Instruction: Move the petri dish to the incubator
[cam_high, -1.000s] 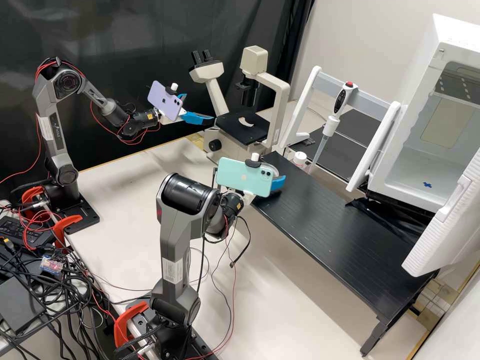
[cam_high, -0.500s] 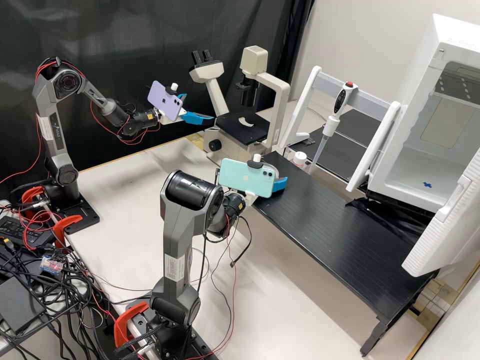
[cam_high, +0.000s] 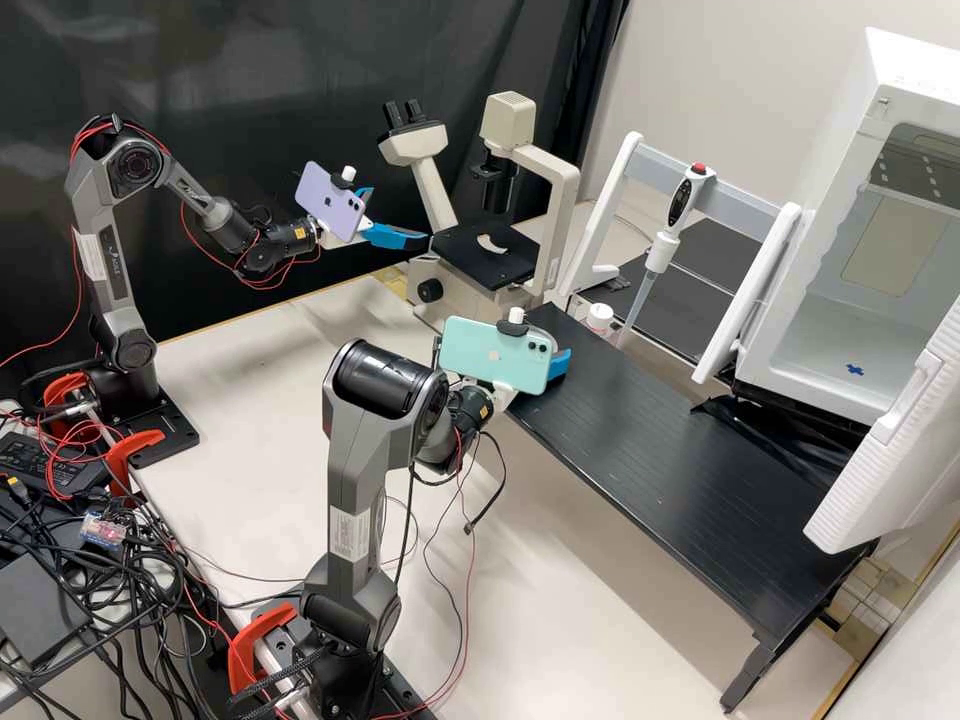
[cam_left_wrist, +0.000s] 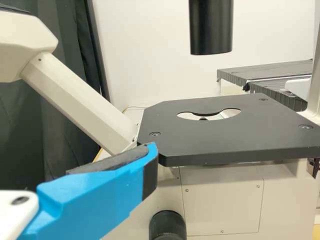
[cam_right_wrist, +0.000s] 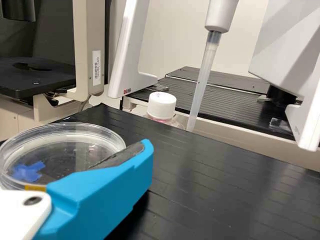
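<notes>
Beside the beige microscope, my right gripper (cam_high: 561, 364) stands at the microscope end of the black bench. In the right wrist view the clear petri dish (cam_right_wrist: 85, 141) lies directly along my right gripper (cam_right_wrist: 107, 197), which covers part of its rim; whether they touch cannot be told. A blue cross shows at or through the dish. My left gripper (cam_high: 398, 218) is open and empty near the microscope stage; in its wrist view one finger of my left gripper (cam_left_wrist: 112, 187) shows before the stage. The white incubator (cam_high: 835, 330) stands open at the right, a blue cross on its floor.
The microscope (cam_high: 485, 255) stands behind both grippers. A pipette (cam_high: 662, 245) hangs from a white-ended rack beyond the bench (cam_high: 690, 480), with a white-capped bottle (cam_high: 599, 318) near it. The incubator's door (cam_high: 890, 450) juts over the bench's right end.
My right arm has shifted slightly to the right in the high view, with its phone and gripper turning a little. The left arm has kept still.
</notes>
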